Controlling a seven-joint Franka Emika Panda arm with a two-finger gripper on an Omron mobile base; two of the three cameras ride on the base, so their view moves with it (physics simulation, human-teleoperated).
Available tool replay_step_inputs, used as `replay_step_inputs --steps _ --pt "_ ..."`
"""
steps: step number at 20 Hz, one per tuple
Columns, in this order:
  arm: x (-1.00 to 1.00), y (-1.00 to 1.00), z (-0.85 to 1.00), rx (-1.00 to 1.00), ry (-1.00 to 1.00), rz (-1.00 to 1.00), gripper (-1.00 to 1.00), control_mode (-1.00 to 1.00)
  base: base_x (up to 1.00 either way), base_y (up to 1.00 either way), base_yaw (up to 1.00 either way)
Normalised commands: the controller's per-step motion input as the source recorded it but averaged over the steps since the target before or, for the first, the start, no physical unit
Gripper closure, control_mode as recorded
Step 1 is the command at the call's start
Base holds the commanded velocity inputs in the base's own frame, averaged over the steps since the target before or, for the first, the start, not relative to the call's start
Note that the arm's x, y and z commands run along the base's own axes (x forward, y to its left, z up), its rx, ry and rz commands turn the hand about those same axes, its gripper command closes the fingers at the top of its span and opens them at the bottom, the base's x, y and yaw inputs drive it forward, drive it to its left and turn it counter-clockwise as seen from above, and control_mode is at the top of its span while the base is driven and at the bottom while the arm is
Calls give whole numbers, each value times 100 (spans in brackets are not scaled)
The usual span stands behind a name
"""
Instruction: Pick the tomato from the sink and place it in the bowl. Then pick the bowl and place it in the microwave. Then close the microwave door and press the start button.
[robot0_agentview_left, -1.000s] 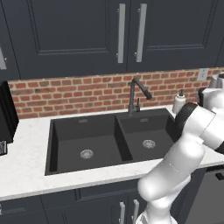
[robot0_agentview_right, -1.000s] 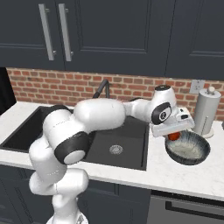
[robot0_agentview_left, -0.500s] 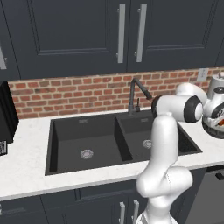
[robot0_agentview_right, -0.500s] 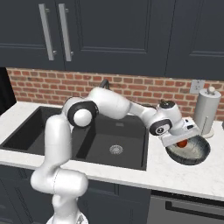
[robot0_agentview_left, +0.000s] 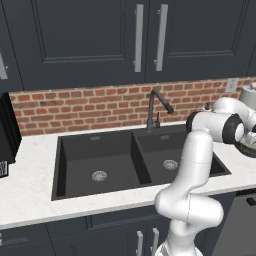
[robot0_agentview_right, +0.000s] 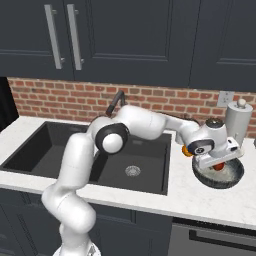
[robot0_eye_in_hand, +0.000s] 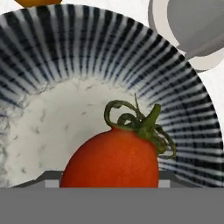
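My gripper (robot0_agentview_right: 218, 164) hangs low over the ribbed grey-and-white bowl (robot0_agentview_right: 219, 175) on the counter right of the sink (robot0_agentview_right: 60, 150), shut on the tomato (robot0_agentview_right: 218, 167). In the hand view the red tomato (robot0_eye_in_hand: 114, 157), its green stem curled on top, sits just above the bowl's pale inside (robot0_eye_in_hand: 48, 127), ringed by the striped rim (robot0_eye_in_hand: 87, 39). In the left base view the hand reaches the bowl (robot0_agentview_left: 248, 148) at the right edge. The black double sink (robot0_agentview_left: 100, 155) holds nothing but its drains. The microwave and its door are out of view.
A small orange fruit (robot0_agentview_right: 185, 150) lies on the counter beside the bowl. A grey canister (robot0_agentview_right: 238, 122) stands behind it by the brick wall. The dark faucet (robot0_agentview_left: 156, 107) rises behind the sink. A black appliance (robot0_agentview_left: 7, 131) stands at the far left.
The arm has stretched further right and the hand has dropped lower, bringing the held tomato from above the bowl's rim down over its inside.
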Motion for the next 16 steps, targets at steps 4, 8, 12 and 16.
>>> replay_step_inputs --steps 4,8,12,16 --pt "-1 1 -4 3 0 0 -100 -100 0 0 0" --pt "-12 38 8 0 0 0 -100 -100 0 0 0" --pt "-17 43 20 0 0 0 -100 -100 0 0 0" --pt "-46 73 0 -1 0 1 -100 -100 0 0 0"
